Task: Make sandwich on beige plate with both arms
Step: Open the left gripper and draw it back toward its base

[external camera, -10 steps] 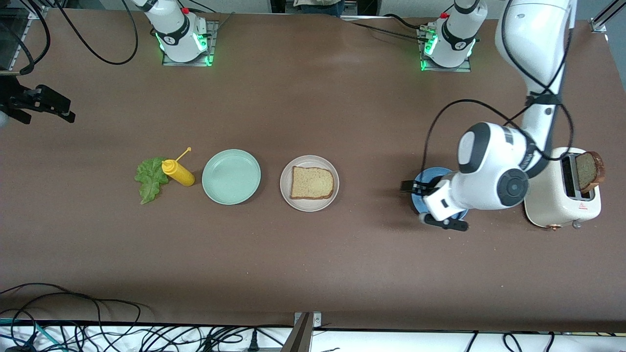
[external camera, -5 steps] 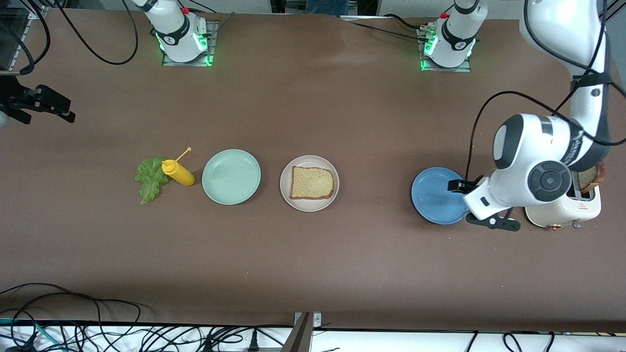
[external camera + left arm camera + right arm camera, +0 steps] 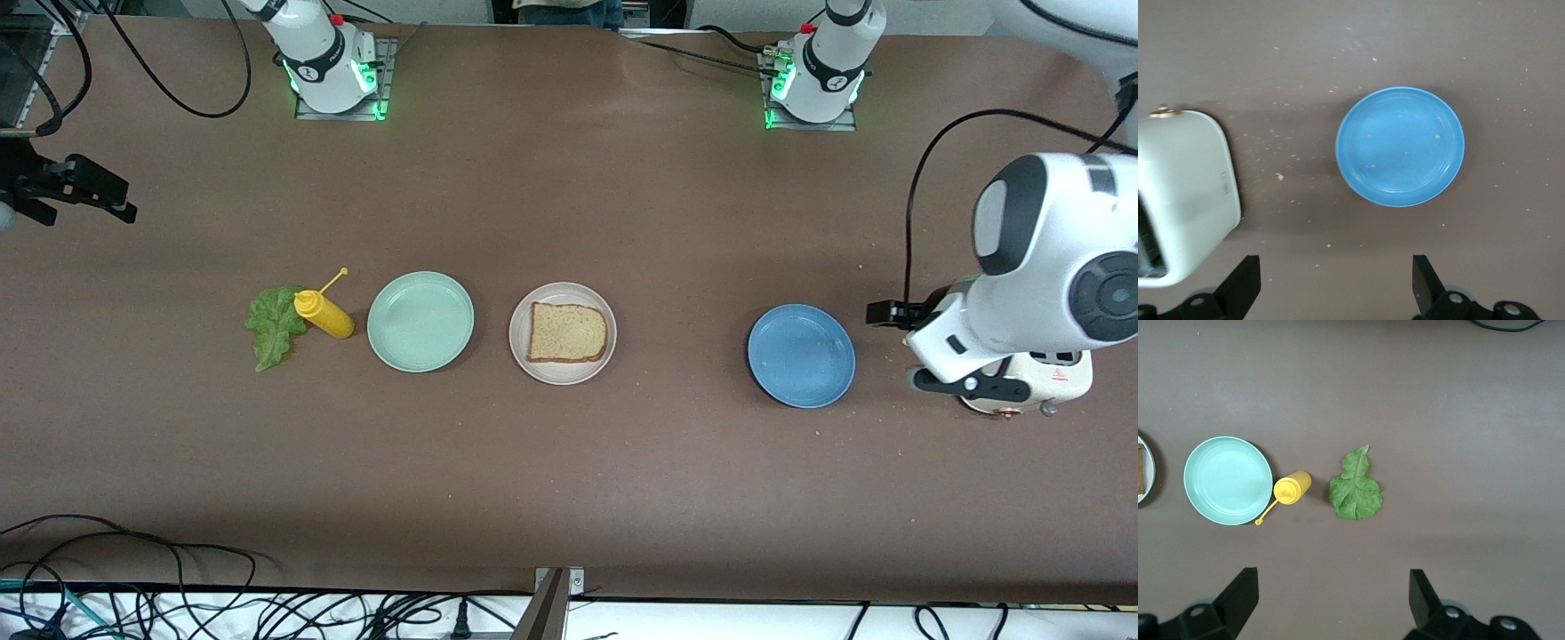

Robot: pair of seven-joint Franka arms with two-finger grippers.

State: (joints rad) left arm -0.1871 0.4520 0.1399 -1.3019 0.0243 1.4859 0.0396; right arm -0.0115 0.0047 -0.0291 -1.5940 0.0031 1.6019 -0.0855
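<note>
You have a wide brown desk [image 3: 569,498] with everything laid in one row across it. The glossy white left arm [image 3: 1049,258] hangs over the cream toaster [image 3: 1058,382] at its own end of the desk, and the left gripper [image 3: 1331,283] has its fingers [image 3: 1245,280] spread wide with nothing between them; under it you see bare desk between the toaster and the round blue plate [image 3: 801,356]. The right gripper [image 3: 1331,597] waits high at the right arm's end, fingers also parted and empty, looking down on the round mint green plate [image 3: 420,321], the small yellow squeeze bottle [image 3: 324,313] standing just beside it, and the ruffled green lettuce leaf [image 3: 274,324] a small gap away from the bottle. The round beige plate [image 3: 562,332] stands between the mint green plate and the blue one, and one square tan bread slice with dark crust [image 3: 568,332] lies flat on it, so I judge the sandwich is only begun. The lettuce leaf is probably very light, thin and floppy; take it at a raised ruffle near the edge and pinch gently, because it may tear or slip. Bread is soft and easy to crush, so hold it by the crust edges. A second slice sits in the toaster.
</note>
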